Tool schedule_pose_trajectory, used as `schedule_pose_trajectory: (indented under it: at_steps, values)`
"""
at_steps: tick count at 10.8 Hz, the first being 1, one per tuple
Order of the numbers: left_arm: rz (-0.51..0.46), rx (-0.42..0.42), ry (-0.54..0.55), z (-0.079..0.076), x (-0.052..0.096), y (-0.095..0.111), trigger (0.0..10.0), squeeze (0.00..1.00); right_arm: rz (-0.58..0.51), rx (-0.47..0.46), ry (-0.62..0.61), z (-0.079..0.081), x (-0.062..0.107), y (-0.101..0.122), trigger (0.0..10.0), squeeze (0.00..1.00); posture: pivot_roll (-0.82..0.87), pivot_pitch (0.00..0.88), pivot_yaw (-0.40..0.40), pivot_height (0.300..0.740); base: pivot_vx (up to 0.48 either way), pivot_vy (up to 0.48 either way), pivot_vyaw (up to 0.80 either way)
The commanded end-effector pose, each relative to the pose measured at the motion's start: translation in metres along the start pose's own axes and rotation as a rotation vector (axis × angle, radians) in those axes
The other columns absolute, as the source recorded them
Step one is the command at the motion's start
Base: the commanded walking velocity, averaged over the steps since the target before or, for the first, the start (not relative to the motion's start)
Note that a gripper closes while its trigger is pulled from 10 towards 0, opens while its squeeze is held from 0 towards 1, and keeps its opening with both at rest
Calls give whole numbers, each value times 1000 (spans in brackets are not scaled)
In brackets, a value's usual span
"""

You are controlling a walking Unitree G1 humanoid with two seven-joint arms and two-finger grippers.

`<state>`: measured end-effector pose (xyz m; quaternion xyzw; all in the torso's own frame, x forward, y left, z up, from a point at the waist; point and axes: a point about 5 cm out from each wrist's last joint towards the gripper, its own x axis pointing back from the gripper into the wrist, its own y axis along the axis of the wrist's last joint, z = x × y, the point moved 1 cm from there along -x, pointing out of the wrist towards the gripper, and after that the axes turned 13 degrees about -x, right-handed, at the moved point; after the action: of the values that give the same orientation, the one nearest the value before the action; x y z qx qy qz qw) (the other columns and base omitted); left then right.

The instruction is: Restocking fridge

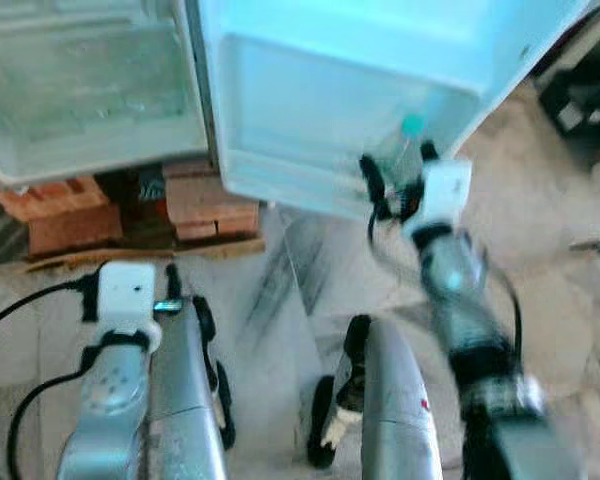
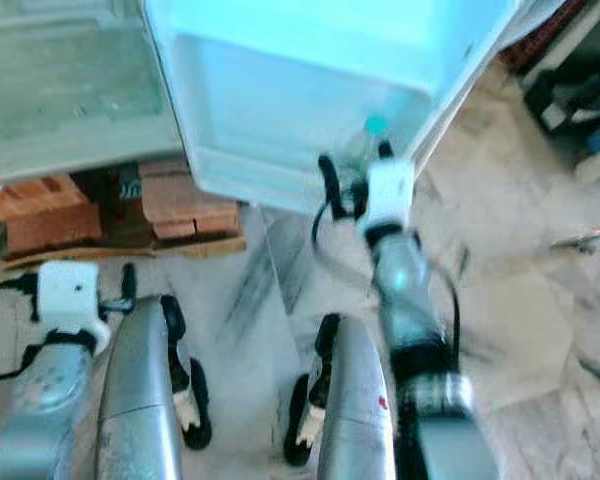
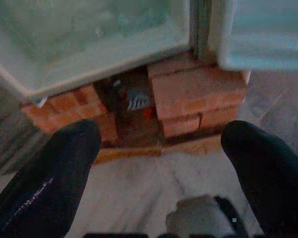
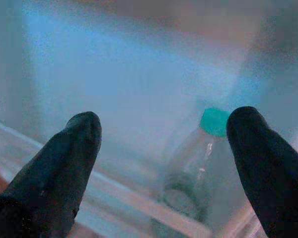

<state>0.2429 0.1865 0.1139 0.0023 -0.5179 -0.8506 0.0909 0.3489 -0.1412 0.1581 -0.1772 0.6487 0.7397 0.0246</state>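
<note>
Bottle (image 4: 198,168), clear with a teal cap, stands in the door shelf (image 1: 310,170) before the spread-fingered right gripper (image 1: 400,170).

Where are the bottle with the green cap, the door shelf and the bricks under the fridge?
bottle (image 4: 196,163), right wrist view, on its clear body below the green cap.
door shelf (image 1: 280,150), left eye view, on its front wall.
bricks (image 3: 198,94), left wrist view, on the right stack's face.

Soft and blurred throughout, with smeared motion along the right arm (image 1: 460,300). Strong cyan glare off the fridge door (image 1: 380,70), washed nearly featureless. Dim and grainy at the wrists, dark fingers (image 3: 54,183) out of focus; bottle (image 4: 193,173) hazy behind a bluish cast.
</note>
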Motion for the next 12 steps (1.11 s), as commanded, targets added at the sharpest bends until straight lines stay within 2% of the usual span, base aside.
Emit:
schedule_pose_trajectory:
  at_steps: [1, 2, 3, 4, 5, 6, 7, 8, 9, 12]
  values:
    - [10, -8, -13, -6, 1, -5, 10000, 0, -11, 8, -15, 4, 11, 0, 10000, 1000, 212, 187, -127, 533, 0, 0, 0]
    - [6, 10, -10, -7, 0, -6, 10000, 0, 6, -29, -26, 9, 27, -3, 10000, 1000, 205, 175, -127, 533, 0, 0, 0]
    - [13, 21, -11, -7, 0, -9, 10000, 0, 59, -50, -38, 8, 42, -11, 10000, 957, 203, 168, -127, 533, 0, 0, 0]
    - [4, 40, -3, -7, 2, -10, 10000, 0, 131, -73, -80, 1, 64, -21, 10000, 0, 198, 144, -125, 533, 0, 0, 0]
    - [-20, 50, -2, -7, 3, -10, 10000, 0, 159, -68, -77, 1, 75, -24, 10000, 0, 201, 119, -127, 533, 0, 0, 0]
    - [-61, 68, 13, -2, 2, -7, 10000, 0, 185, -131, -149, -4, 93, -27, 10000, 0, 192, 90, -117, 533, 0, 0, 0]
    - [-50, 76, 23, -1, 0, -9, 10000, 0, 195, -135, -116, 0, 98, -30, 10000, 0, 186, 73, -110, 533, 0, 0, 0]
    - [-60, 81, 9, -6, -6, -8, 10000, 0, 232, -163, -122, 2, 100, -37, 10000, 0, 187, 56, -105, 553, 0, 0, 0]
    - [-78, 85, -11, -11, -11, -3, 10000, 0, 247, -187, -122, 3, 95, -41, 10000, 0, 190, 46, -100, 573, 0, 0, 0]
    - [-77, 79, -21, -12, -12, -7, 10000, 0, 246, -197, -137, -1, 90, -43, 10000, 0, 196, 27, -92, 618, 0, 0, 0]
